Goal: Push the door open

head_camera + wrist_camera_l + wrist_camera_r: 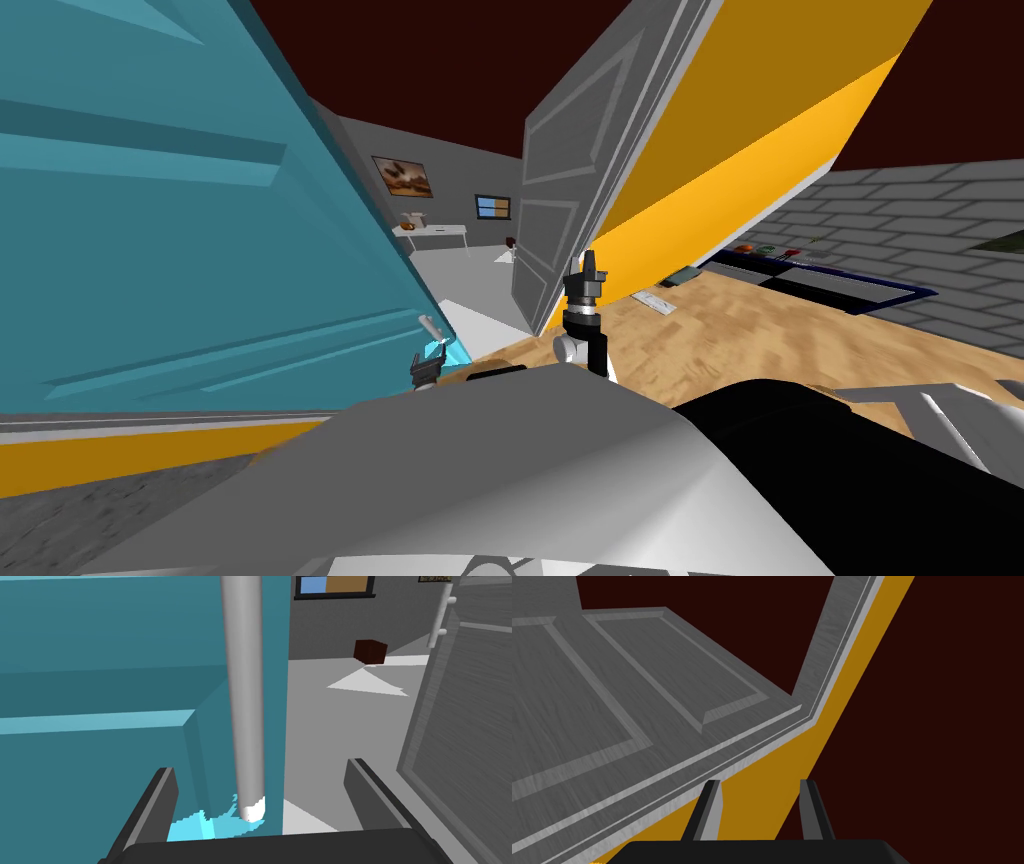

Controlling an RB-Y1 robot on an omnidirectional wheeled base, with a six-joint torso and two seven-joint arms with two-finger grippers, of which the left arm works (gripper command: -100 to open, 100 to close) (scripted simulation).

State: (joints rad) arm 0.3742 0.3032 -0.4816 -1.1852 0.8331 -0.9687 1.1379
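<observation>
Now left end effector point(260, 765) spread astride handle point(242, 676) of teal door point(100, 651); right end effector point(760, 781) partly open beside grey door point(612, 701).

**Three cameras, one doorway**

The head camera looks steeply down and forward, rolled, from above and behind both end effectors. The left wrist camera looks along the left gripper point(260, 764), close against the teal door point(100, 676), with the grey door point(465, 726) off its other side. The right wrist camera looks along the right gripper point(760, 780), close up the grey door. All three share that grey door.
</observation>
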